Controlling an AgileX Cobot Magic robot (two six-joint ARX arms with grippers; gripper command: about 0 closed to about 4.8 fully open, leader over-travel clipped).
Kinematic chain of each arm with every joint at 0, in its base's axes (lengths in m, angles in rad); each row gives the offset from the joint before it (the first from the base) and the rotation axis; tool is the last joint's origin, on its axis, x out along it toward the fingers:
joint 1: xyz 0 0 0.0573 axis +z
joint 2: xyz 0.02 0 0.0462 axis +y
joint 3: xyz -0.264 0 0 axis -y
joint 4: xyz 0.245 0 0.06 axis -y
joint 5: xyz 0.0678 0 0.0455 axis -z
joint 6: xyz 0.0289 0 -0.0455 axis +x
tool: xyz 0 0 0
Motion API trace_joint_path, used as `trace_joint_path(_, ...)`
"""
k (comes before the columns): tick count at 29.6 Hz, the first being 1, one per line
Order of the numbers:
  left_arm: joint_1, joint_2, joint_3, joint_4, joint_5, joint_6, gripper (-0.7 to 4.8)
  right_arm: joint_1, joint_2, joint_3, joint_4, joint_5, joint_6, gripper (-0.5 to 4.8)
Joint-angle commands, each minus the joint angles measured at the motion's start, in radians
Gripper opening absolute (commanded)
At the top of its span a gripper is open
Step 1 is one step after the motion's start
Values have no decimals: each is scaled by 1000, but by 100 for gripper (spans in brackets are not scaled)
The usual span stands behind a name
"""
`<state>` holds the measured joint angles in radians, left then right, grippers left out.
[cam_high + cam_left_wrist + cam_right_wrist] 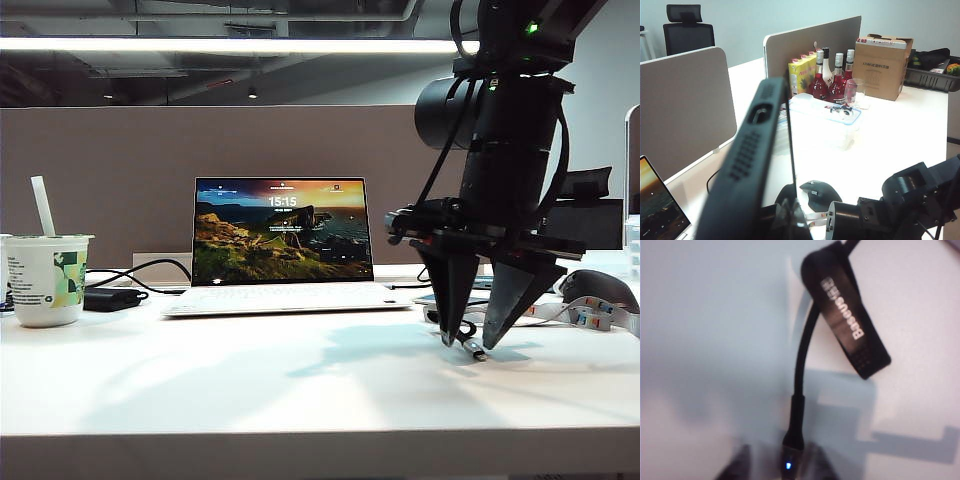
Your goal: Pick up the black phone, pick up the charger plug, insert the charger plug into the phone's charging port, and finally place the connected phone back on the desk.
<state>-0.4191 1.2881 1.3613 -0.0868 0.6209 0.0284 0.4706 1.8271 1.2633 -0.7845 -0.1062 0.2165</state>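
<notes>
On the counter (300,380) a laptop (285,245) stands at the middle, toward the far side, before a divider panel (150,180). To its left a cup (47,278) stands near the left edge, with a power brick (110,298) between cup and laptop. The right gripper (478,338) is down at the counter right of the laptop, its fingers (448,290) on either side of the charger plug (474,349), which lies on the surface. A mouse (598,290) sits farther right. The left gripper (780,210) holds the black phone (747,165) upright on end, up off the counter.
</notes>
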Motion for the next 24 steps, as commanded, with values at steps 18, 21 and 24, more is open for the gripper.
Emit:
trace_joint_path(18, 0, -9, 8, 35, 8, -2, -6, 0, -6, 5, 30, -100, -7, 154)
trace_joint_path(21, 0, -9, 8, 35, 8, -2, -6, 1, -6, 5, 54, -106, -6, 189)
trace_joint_path(24, 0, -10, 8, 35, 8, -2, -6, 1, -6, 5, 68, -105, 2, 220)
